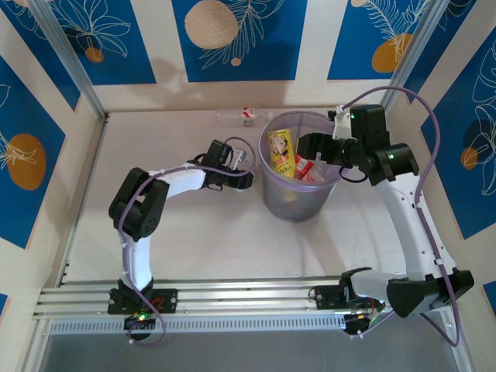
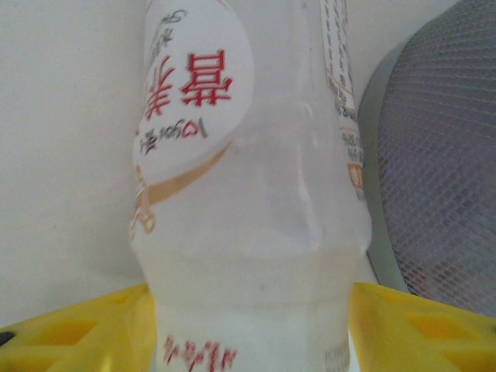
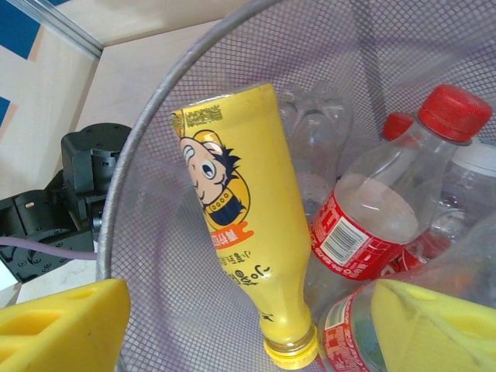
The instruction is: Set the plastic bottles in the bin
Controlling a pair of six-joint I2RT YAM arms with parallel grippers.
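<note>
My left gripper (image 1: 236, 164) is just left of the bin (image 1: 298, 208). In the left wrist view its yellow fingers (image 2: 85, 329) press against both sides of a clear, milky bottle (image 2: 248, 232) with a white label and red script. The bin's mesh-patterned wall (image 2: 442, 194) is close on the right. My right gripper (image 1: 308, 147) hangs open over the bin's rim (image 3: 136, 201), with nothing between its fingers (image 3: 62, 325). Inside the bin a yellow bottle (image 3: 248, 217) leans cap down beside red-labelled bottles (image 3: 364, 225). One more clear bottle (image 1: 236, 117) lies on the table behind the bin.
The white table (image 1: 194, 232) is walled by blue and cream patterned panels (image 1: 46, 93) at the back and both sides. A metal rail (image 1: 232, 298) with both arm bases runs along the near edge. The left arm's black wrist (image 3: 70, 209) sits just outside the bin.
</note>
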